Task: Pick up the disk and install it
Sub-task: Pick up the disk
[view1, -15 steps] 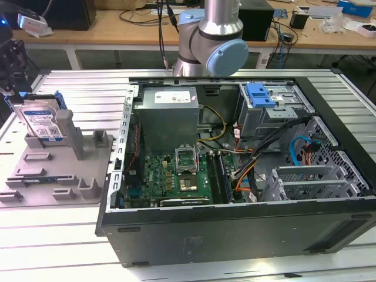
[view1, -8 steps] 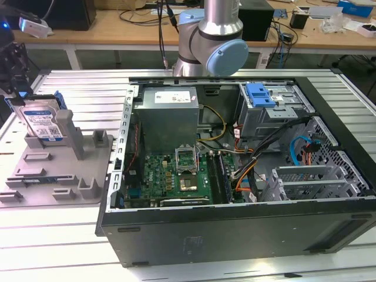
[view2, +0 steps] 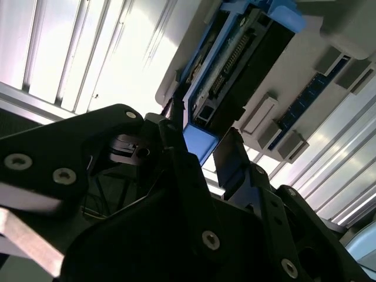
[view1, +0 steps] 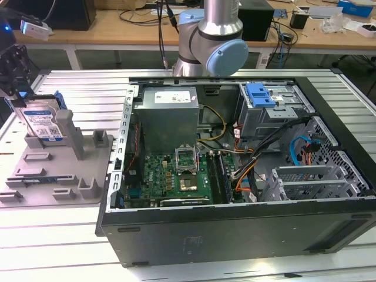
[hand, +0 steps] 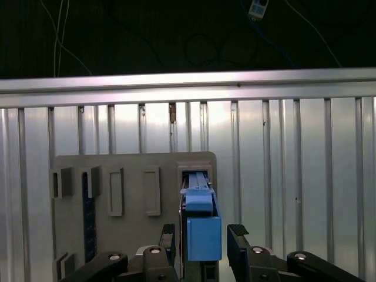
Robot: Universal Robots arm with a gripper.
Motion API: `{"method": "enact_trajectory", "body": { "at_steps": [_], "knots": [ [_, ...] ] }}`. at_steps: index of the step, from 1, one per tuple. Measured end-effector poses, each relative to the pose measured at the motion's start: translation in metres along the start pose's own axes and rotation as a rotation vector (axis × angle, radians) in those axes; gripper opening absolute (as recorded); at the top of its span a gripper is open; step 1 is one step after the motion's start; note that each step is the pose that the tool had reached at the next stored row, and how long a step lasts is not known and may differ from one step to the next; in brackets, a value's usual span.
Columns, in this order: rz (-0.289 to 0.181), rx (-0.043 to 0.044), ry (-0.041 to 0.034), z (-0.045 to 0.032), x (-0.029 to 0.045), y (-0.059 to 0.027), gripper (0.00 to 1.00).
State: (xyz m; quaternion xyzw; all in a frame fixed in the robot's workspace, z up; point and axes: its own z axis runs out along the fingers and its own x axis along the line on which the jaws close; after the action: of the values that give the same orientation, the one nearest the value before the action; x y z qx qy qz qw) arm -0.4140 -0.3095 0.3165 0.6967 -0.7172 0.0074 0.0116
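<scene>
Hand (hand: 201, 230): black, two-fingered, carried on the single arm (view1: 214, 41). Its fingers (hand: 168, 235) are apart, one on each side of the disk (hand: 198, 197), and a thin gap shows on either side in the first wrist view, so it is judged not clamped yet. Disk: silver drive with a white-and-blue label and a bright blue rail, standing on edge in a slot of the grey stand (view1: 70, 176) at the exterior view's left. Relation: the hand sits directly over the disk, whose upper end lies between the fingers. The disk's long axis runs from the hand down into the slot, close to upright with a slight lean in the exterior view. The flat faces are turned toward the fingers. Stand: grey plastic plate with upright posts and several other slots, lying flat. Table (view1: 53, 247): ribbed silver metal with long parallel grooves; it carries both the stand and the computer case (view1: 235, 229). Computer case: black, lying open just beside the stand, with a green circuit board (view1: 176, 176) and loose cables inside. A metal cage (view1: 276, 117) topped by a blue bracket (view1: 260, 94) sits at its far corner, well apart from the disk. Room: wooden tables with cables and equipment stand behind.
</scene>
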Motion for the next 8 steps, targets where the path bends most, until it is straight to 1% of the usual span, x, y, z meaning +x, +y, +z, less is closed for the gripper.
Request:
{"method": "enact_trajectory", "body": {
  "at_steps": [4, 5, 6, 8],
  "knots": [
    [0.0, 0.0, 0.0, 0.0023, -0.0008, 0.0, 0.48],
    [0.0, 0.0, 0.0, 0.0032, -0.001, 0.0, 0.47],
    [0.0, 0.0, 0.0001, 0.0036, -0.001, 0.0, 0.39],
    [0.0, 0.0, 0.0, 0.0046, -0.0011, 0.0, 0.39]
  ]
}}
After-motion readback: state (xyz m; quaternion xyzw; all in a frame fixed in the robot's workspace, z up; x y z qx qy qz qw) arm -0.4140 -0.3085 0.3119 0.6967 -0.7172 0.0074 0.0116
